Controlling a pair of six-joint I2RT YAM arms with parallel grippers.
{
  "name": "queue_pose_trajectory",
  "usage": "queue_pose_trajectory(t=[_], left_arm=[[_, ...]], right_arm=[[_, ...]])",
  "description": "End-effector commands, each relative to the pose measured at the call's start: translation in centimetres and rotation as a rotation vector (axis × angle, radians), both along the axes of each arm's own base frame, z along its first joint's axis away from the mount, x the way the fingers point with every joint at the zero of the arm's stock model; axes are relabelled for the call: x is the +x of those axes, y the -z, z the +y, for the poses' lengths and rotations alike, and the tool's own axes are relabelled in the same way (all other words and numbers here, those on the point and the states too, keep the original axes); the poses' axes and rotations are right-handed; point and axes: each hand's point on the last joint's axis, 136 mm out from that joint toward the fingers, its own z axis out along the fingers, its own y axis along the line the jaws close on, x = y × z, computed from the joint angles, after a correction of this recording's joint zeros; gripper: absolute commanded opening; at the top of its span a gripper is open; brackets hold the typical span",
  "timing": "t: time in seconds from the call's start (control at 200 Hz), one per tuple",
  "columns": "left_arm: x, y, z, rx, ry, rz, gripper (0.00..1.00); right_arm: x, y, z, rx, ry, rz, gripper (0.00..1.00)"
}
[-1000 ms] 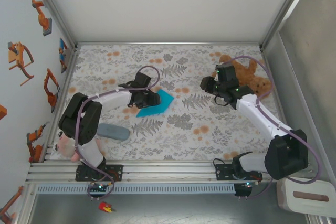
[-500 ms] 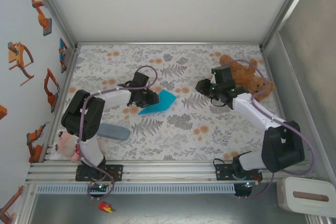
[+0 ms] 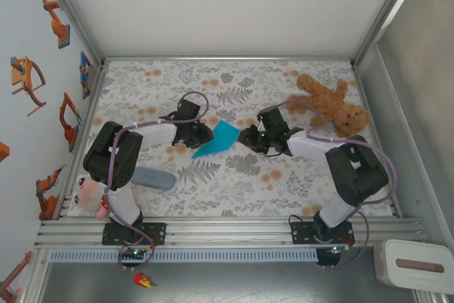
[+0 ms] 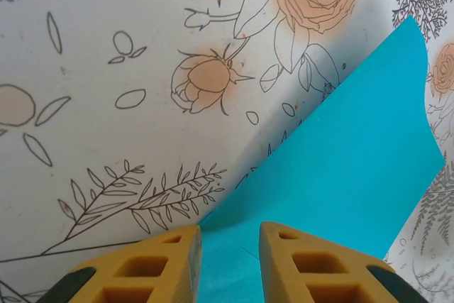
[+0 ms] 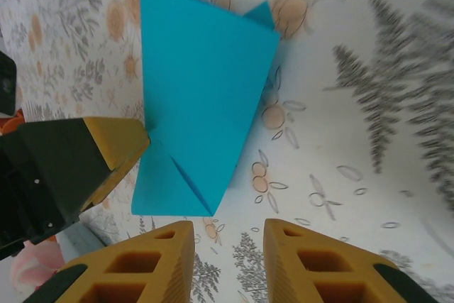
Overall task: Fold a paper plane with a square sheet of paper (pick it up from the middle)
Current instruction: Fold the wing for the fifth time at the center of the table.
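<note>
The right gripper (image 5: pixel 228 228) hangs low with its 2 yellow fingers parted and nothing between them, just right of the paper (image 5: pixel 202 97) and not touching it. The left gripper (image 4: pixel 230 235) sits at the paper's left side. Its jaws stand a little apart with the turquoise edge lying in the gap, and they are closing on it.

The paper lies mid-table between the 2 grippers. It is no longer a flat square. It is folded to a pointed wedge with a short diagonal crease by its near corner and a small flap peeking out at the far right. Its left edge looks raised off the floral tablecloth (image 3: pixel 284 175).

The teddy bear (image 3: pixel 333 104) sprawls far right, well apart. The grey-blue case (image 3: pixel 152 177) lies near left.

I'd say the folding is partway through and the dart is not yet narrow. Next, the left jaws would need to pin their side. The right fingers would then slip onto the free right edge and fold it over without dragging the sheet.
</note>
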Motion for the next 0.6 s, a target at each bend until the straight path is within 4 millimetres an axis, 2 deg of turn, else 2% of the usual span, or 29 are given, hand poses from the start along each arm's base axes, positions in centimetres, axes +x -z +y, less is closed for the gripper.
queue_pose_trajectory(t=[0.0, 0.19, 0.596], left_arm=[[-2.0, 1.8, 0.4, 0.011, -0.046, 0.109, 0.27], [-2.2, 1.8, 0.3, 0.004, -0.059, 0.124, 0.26], [-2.2, 1.8, 0.1, -0.008, -0.067, 0.135, 0.26]], right_arm=[[0.1, 0.5, 2.3, 0.066, 0.02, 0.042, 0.31], [-0.1, 1.1, 4.3, 0.101, 0.0, 0.063, 0.31], [0.4, 2.1, 5.3, 0.136, 0.007, 0.103, 0.31]])
